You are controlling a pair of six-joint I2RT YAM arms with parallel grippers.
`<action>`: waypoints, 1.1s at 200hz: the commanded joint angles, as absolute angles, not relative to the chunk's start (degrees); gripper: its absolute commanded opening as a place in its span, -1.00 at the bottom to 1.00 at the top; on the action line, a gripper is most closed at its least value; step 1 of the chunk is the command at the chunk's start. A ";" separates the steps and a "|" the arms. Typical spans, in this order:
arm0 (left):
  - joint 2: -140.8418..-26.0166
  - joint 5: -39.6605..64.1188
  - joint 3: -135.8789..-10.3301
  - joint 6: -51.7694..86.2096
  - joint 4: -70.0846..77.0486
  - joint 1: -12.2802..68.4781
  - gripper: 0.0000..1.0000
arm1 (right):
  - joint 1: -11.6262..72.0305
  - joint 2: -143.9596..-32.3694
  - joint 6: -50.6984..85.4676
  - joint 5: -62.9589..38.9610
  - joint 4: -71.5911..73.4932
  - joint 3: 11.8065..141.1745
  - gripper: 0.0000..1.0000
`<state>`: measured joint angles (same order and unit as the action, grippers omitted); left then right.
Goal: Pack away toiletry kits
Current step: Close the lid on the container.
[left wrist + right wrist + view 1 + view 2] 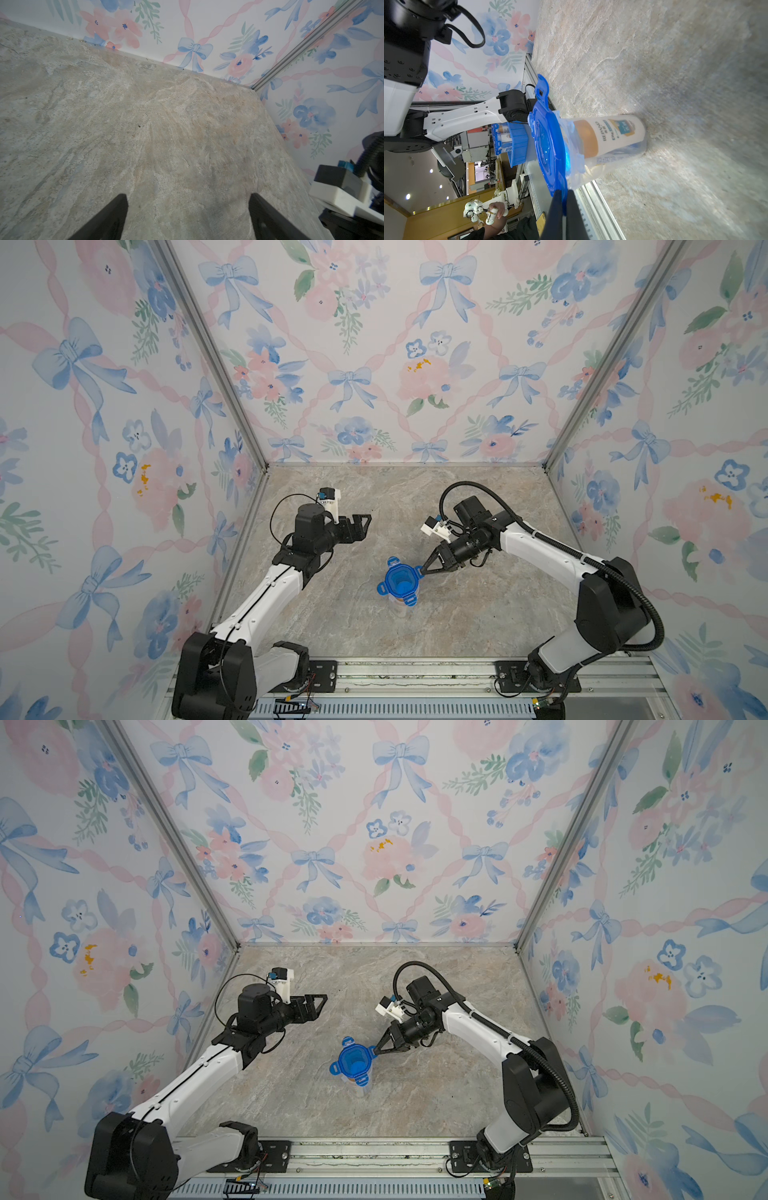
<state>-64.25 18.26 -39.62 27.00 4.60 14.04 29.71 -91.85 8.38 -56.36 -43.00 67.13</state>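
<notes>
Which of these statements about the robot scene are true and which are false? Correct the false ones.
1. The blue lid with clip tabs sits on the translucent plastic cup. True.
2. The right pincer is wide open. False: it is shut on one of the lid's tabs.
3. The left pincer grips a tube. False: it is open and empty, over bare tabletop.
4. A white tube with an orange band shows inside the cup. True.
5. The cup lies on its side. False: it stands upright.
</notes>
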 commanded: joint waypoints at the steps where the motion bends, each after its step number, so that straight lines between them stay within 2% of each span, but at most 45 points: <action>1: -59.61 19.61 -36.65 27.16 0.78 16.33 0.81 | 29.19 -93.41 4.49 -54.11 -48.43 69.50 -1.00; 93: -54.39 12.11 -29.78 29.12 -3.50 26.06 0.46 | 28.96 -95.90 0.73 -49.83 -52.39 72.35 -1.00; 163: -49.92 11.68 -27.20 31.77 -5.90 30.61 0.33 | 31.25 -97.12 0.77 -51.50 -53.16 76.56 -1.00; 220: -47.64 9.46 -27.96 33.60 -9.51 35.23 0.27 | 31.36 -96.50 -3.04 -49.65 -59.36 79.64 -1.00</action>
